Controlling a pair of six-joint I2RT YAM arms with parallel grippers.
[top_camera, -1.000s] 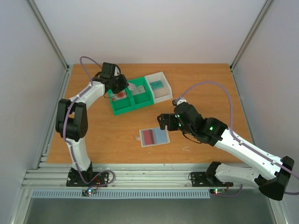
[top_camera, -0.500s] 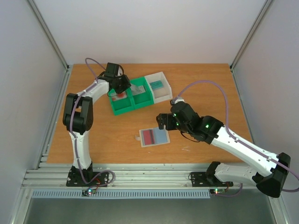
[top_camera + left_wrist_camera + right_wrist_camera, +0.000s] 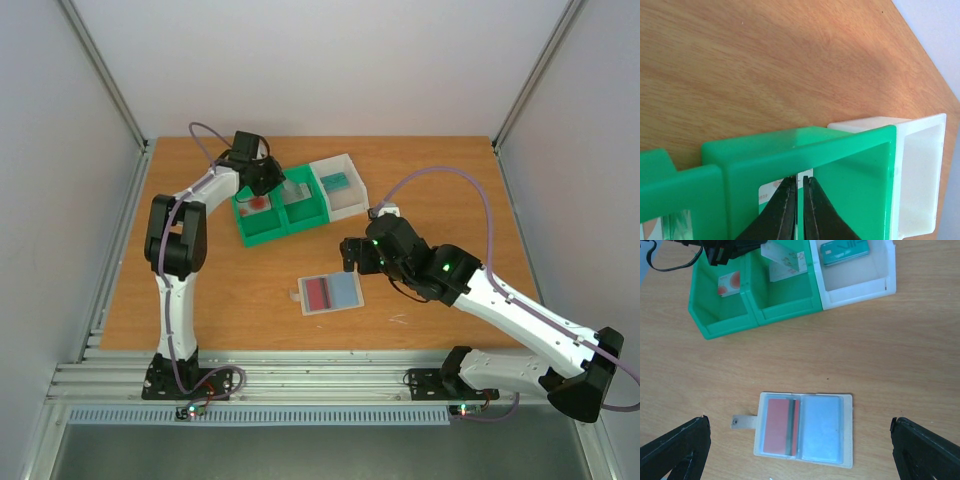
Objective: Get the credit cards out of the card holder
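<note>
The left gripper (image 3: 799, 180) hangs over the green tray (image 3: 805, 145) at the back left, its fingers drawn to a bare slit above a white card (image 3: 771, 192); whether they pinch that card I cannot tell from here; a red-circle card (image 3: 729, 284) lies in the neighbouring compartment. Towards the middle, the card holder (image 3: 330, 292) lies flat and open on the table (image 3: 200, 290), tab pointing left, with a red card (image 3: 781, 426) and a pale blue card (image 3: 822, 429) in its pockets. The right gripper (image 3: 350, 256) hovers above it, spread wide and empty; it is much the nearer hand; the holder's long axis runs along the line between the two fingers, so I judge each card would present its narrow width to the closing fingers.
</note>
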